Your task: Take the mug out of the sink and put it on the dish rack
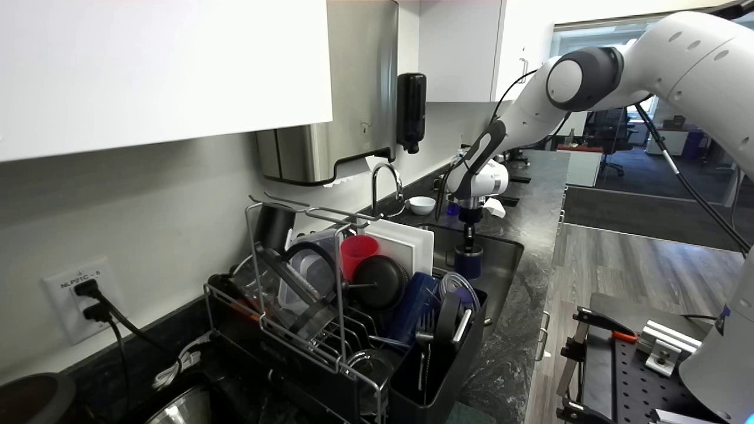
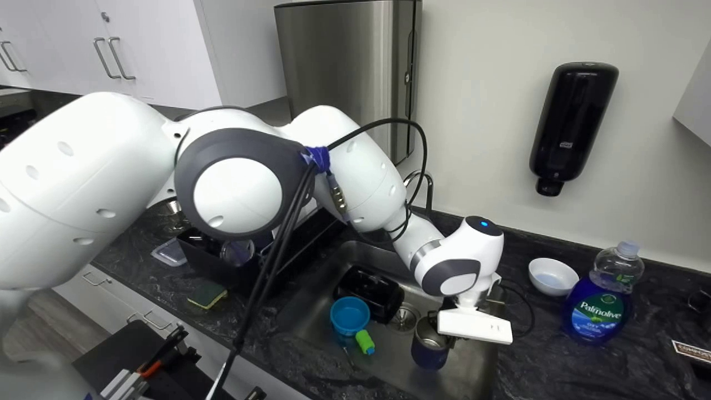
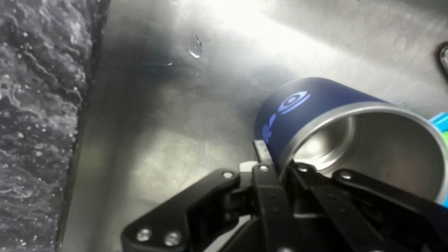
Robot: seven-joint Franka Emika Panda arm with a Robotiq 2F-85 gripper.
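Here's the navy mug [image 1: 468, 263], in the sink [image 3: 196, 115], no words legible on it, and the gripper [image 3: 281, 162] holds it nipped by the wall, a finger inside, a finger out! One-sided pinch: the weight could twist it loose, more so if wet. Clocking from the mug in an exterior view, the dish rack [image 1: 294, 368] lies at eight, packed, so a clash there threatens. Now the lettering: Palmolive on the soap bottle [image 2: 600, 308] past two, "COMPOS" on a cut-off strip [image 2: 692, 351] at three, "NLP21C – 5" on the outlet plate [image 1: 62, 312] at nine.
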